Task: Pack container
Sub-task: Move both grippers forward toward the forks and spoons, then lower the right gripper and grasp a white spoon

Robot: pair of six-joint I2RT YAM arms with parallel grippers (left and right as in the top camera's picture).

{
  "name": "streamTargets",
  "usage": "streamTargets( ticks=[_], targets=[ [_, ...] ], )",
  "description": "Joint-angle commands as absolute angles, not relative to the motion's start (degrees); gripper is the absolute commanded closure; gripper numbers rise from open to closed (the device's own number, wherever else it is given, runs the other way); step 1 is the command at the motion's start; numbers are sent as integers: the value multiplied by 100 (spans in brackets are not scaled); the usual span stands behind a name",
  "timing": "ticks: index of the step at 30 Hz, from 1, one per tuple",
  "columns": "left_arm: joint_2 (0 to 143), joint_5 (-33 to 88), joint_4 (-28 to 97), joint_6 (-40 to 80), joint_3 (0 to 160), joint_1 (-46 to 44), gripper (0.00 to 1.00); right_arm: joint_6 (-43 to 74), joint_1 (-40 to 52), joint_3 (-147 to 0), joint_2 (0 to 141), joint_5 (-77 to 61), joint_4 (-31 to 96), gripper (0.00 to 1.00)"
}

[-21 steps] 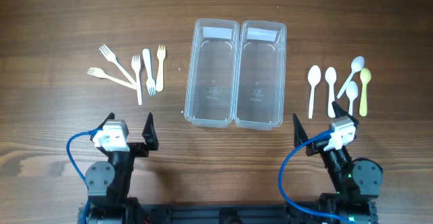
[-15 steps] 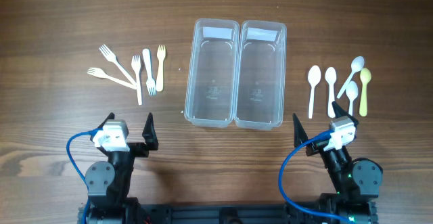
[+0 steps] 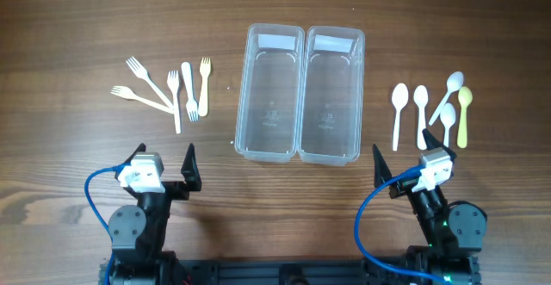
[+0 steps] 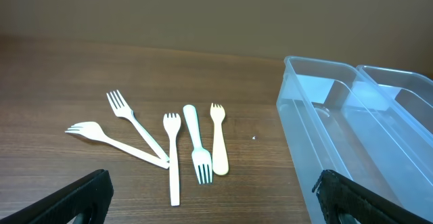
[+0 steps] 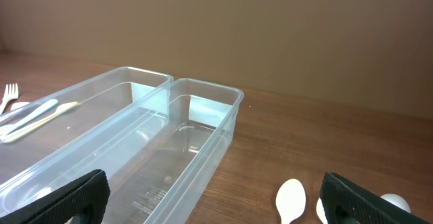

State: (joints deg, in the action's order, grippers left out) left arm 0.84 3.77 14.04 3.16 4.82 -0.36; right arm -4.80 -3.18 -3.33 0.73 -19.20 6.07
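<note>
Two clear plastic containers stand side by side mid-table, the left one (image 3: 271, 96) and the right one (image 3: 331, 96), both empty. Several plastic forks (image 3: 172, 91) lie left of them, also in the left wrist view (image 4: 172, 146). Several plastic spoons (image 3: 430, 113) lie right of them; some spoon bowls show in the right wrist view. My left gripper (image 3: 164, 169) is open and empty near the front edge, below the forks. My right gripper (image 3: 411, 171) is open and empty, just in front of the spoons.
The containers also show in the left wrist view (image 4: 338, 136) and the right wrist view (image 5: 135, 149). Bare wooden table (image 3: 86, 27) surrounds everything. Blue cables run by both arm bases.
</note>
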Motion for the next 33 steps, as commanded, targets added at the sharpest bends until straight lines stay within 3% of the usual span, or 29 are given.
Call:
streamTargets(
  ticks=[1, 5, 9, 15, 21, 28, 33],
  targets=[
    [38, 360, 1369, 344, 423, -25, 0, -445, -307, -329, 43, -1896, 578, 0],
    [38, 362, 1369, 346, 425, -25, 0, -259, -307, -329, 78, -1946, 580, 0],
    [38, 362, 1369, 349, 526, -25, 0, 808, -307, -447, 119, -1905, 513, 0],
    [670, -355, 1483, 661, 1448, -25, 0, 915, -307, -1686, 773, -1332, 834, 0],
    [3566, -419, 1562, 711, 3264, -10, 0, 906, -307, -3706, 3863, -1160, 1953, 0],
    [7032, -414, 2740, 622, 6025, -8, 0, 698, -576, -6936, 7544, -1140, 4088, 0],
    [8068, 355, 2814, 624, 6396, 399, 0, 585, -943, -7343, 8838, -1347, 4453, 0]
  ],
)
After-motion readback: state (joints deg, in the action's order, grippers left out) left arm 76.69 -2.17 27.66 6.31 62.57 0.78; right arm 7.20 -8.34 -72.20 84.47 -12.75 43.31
